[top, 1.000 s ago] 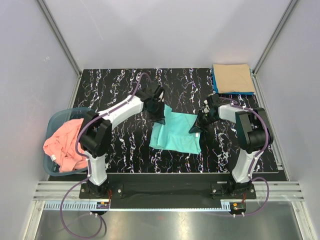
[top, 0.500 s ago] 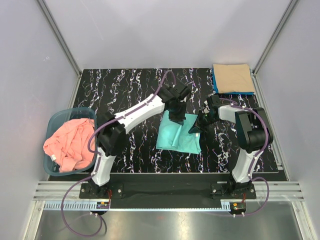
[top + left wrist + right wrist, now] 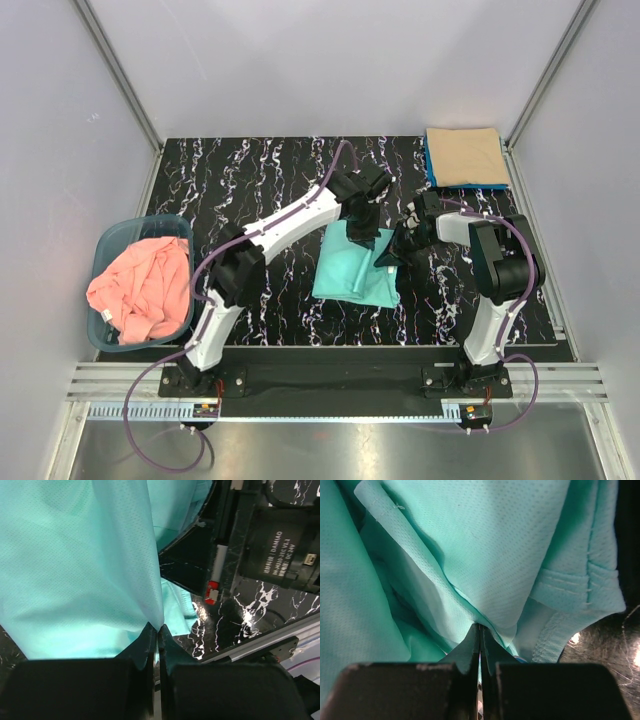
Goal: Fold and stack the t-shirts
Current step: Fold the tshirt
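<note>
A turquoise-green t-shirt (image 3: 352, 268) lies partly folded at the middle of the dark marbled table. My left gripper (image 3: 362, 240) reaches across to its far right edge and is shut on a pinch of the cloth (image 3: 159, 626). My right gripper (image 3: 392, 257) is shut on the same shirt's right edge (image 3: 480, 625); a hemmed sleeve (image 3: 570, 595) shows beside it. The two grippers are close together. A tan-beige t-shirt (image 3: 465, 155) lies folded on a blue t-shirt (image 3: 429, 165) at the far right corner. A salmon pink t-shirt (image 3: 140, 288) is crumpled in the basket.
The blue-grey plastic basket (image 3: 108, 240) stands at the table's left edge. Metal frame posts (image 3: 120, 75) rise at the far corners, and a rail (image 3: 330, 385) runs along the near edge by the arm bases.
My left gripper has carried the shirt's left edge rightward, over toward the right gripper, folding the shirt narrower. The right gripper has stayed in place, still shut on the cloth.
</note>
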{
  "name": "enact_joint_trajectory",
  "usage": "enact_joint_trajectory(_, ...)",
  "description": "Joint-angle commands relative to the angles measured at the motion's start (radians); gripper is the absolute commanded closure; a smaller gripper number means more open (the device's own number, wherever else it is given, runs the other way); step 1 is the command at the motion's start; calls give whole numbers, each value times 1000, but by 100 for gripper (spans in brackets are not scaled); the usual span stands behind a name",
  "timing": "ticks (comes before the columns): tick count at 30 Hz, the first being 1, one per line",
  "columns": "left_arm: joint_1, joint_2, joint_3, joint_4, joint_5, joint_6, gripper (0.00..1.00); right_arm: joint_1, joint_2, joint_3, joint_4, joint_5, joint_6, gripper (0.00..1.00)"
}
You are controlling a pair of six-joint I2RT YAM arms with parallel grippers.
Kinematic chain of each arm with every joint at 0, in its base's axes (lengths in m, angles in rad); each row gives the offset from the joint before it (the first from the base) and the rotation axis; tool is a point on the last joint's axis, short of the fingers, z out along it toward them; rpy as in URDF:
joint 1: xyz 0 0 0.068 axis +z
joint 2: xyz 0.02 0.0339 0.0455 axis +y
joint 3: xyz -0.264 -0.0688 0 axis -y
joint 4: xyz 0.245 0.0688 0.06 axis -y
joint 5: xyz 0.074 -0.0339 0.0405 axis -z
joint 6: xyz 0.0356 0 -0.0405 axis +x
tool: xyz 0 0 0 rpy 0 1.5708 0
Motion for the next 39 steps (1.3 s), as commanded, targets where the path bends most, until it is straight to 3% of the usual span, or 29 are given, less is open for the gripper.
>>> enact_joint_trajectory(1,-19,40,88,-16,24,-28,100,-3,21,-4,13,15,-7,100)
enact_joint_trajectory(22,-46,146,203,-5,87,-85,100,-4,41,14,6,-13,-12,100)
enact_joint_trajectory(27,-48,160,173,8,93,-77,100,-4,33,25,-16,-11,-20,100)
enact_joint_trajectory(39,-46,148,133,44,102,-86,100,-72,-145,123,-278,58,-96,100)
